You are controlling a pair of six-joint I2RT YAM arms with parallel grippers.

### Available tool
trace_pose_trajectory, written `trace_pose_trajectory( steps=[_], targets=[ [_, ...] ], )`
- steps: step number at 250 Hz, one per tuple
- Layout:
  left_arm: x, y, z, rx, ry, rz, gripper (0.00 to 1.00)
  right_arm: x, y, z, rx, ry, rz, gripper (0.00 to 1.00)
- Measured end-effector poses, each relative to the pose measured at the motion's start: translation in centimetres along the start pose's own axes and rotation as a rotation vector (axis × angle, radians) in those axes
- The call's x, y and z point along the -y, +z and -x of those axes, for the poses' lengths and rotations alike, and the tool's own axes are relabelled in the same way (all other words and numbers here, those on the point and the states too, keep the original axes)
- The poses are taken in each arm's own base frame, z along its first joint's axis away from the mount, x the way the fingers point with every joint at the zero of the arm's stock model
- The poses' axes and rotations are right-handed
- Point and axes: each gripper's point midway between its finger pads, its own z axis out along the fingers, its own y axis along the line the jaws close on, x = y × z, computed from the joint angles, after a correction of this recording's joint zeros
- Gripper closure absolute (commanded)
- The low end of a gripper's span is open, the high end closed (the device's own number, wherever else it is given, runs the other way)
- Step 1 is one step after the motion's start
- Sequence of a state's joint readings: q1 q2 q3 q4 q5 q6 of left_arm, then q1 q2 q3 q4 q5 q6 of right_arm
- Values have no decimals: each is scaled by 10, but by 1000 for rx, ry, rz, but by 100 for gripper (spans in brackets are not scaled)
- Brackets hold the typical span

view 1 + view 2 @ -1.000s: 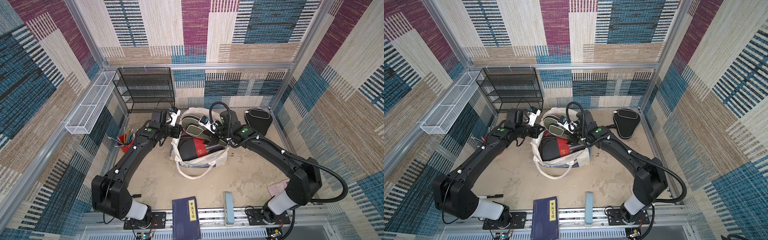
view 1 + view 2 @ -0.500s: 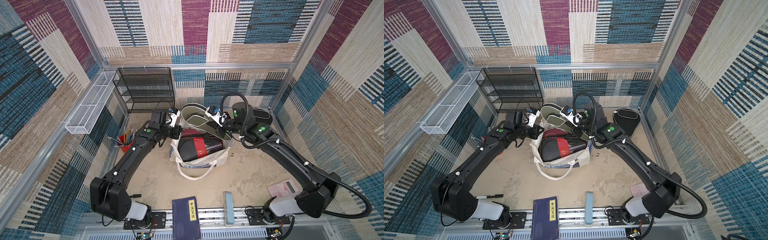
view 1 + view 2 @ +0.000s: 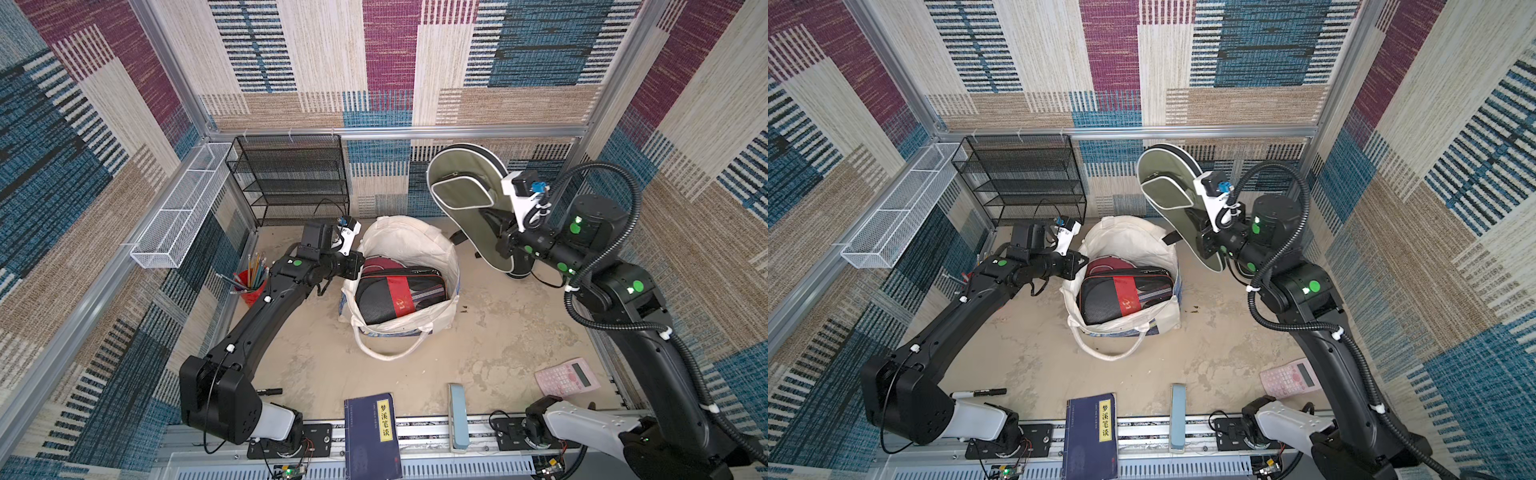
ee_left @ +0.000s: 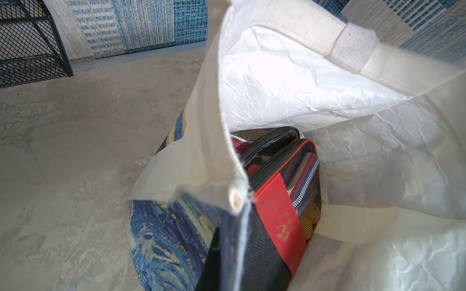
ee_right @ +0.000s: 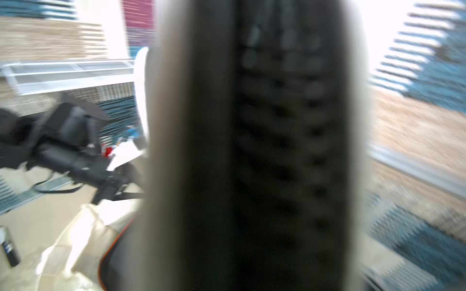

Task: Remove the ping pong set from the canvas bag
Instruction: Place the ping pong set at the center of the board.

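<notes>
The olive green case point(image 3: 465, 199) has been carried right out of the canvas bag point(image 3: 415, 245) within the last second. A second ago it lay low across the bag's mouth, and now it is held high in the air, well clear of the bag on the right arm's side. It is grasped by the right gripper point(image 3: 494, 228), whose jaws are closed on its lower half. In the right wrist view only a blurred, edge-on strip of it is shown. The left gripper point(image 3: 354, 266) is kept clenched on the bag's rim on the left arm's side, so the mouth is held open and the bag is not dragged along.

The case's long axis is stood steeply but tilted. The round head is pointed up and towards the back wall point(image 3: 374, 174), and the narrow handle end is pointed down towards the table point(image 3: 478, 332), above a black case point(image 3: 517, 272) lying there. The broad olive face is turned towards the bag.

This piece can be counted as removed once it is set down. A black-and-red case point(image 3: 399, 291) and a maroon case point(image 3: 378, 264) are still seen inside the bag, so the task is judged unfinished
</notes>
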State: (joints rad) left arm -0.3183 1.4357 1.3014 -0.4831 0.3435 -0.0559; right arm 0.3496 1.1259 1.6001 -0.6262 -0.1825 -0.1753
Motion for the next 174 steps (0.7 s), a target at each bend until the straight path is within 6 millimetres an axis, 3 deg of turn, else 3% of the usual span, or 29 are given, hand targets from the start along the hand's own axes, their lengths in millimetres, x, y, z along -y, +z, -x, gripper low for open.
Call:
trace_pose_trajectory(
  steps=[41,76,147,174],
  targets=[
    [0,2,0,-2,0,-3,100,62,-4,-84,-182,209,-151,100],
    [-1,3,1,-1,1,-2,100,87,-7,-162,-311,408,-183,100],
    [-3,13,2,-5,2,-11,100,75,-14,-301,-503,733,-171,100],
    [-1,18,2,-8,1,-30,100,69,-13,-331,-561,812,-162,100]
  ],
)
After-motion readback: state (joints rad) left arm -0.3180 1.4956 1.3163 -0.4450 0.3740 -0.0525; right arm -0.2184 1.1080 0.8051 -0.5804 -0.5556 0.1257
